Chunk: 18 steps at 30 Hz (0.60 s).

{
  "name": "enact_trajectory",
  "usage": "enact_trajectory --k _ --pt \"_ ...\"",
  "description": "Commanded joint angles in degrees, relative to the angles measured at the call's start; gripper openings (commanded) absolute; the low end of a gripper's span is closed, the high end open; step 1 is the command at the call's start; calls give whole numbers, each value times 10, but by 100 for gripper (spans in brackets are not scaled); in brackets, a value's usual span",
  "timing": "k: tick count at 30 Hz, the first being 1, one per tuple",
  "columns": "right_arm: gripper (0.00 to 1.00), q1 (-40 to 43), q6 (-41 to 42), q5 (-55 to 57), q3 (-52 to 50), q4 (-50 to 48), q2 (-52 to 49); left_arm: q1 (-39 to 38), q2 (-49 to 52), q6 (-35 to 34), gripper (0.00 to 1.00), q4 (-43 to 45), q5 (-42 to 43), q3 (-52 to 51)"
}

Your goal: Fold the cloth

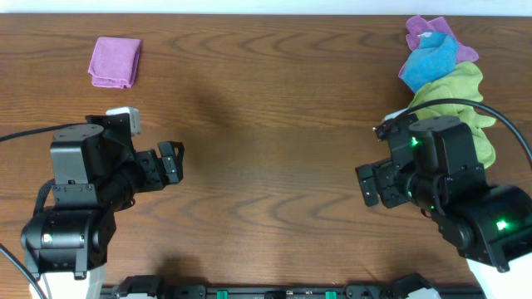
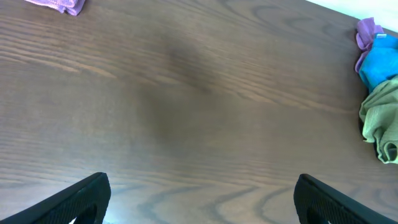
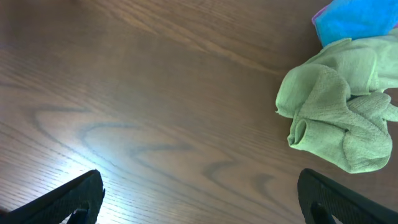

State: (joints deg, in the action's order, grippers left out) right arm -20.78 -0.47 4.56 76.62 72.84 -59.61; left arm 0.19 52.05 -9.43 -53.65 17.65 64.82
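Observation:
The lavender-purple cloth [image 1: 115,61] lies as a small flat folded packet at the far left of the table; only its edge shows at the top left of the left wrist view [image 2: 56,4]. My left gripper [image 1: 170,160] is open and empty over bare wood, in front of and to the right of the cloth, well apart from it; its wide-spread fingers show in the left wrist view [image 2: 202,199]. My right gripper [image 1: 371,184] is open and empty over bare wood at the right, fingers wide apart in the right wrist view [image 3: 202,196].
A bunched pile sits at the far right: another purple cloth [image 1: 428,31], a bright blue cloth [image 1: 431,60] and a lime-green cloth [image 1: 457,100], the green one close beside my right arm [image 3: 336,118]. The wooden table [image 1: 266,124] fills the view.

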Motion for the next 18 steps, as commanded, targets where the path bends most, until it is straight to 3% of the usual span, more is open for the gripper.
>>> enact_trajectory --k 1,3,6,9,15,18 --pt "99 -3 8 4 -5 2 0 -2 -3 -9 95 -2 1 -1" --pt "99 -3 8 4 -5 2 0 -2 -5 3 95 -2 -27 -1" --pt "99 -3 9 4 -5 2 0 -4 -5 115 95 13 -24 -1" --pt "99 -3 9 4 -5 2 0 -4 -16 174 95 58 -13 -21" --pt "99 -3 9 4 -5 2 0 -5 -162 180 95 290 28 -260" --pt "99 -3 9 4 -5 2 0 -6 -220 137 95 363 36 -358"
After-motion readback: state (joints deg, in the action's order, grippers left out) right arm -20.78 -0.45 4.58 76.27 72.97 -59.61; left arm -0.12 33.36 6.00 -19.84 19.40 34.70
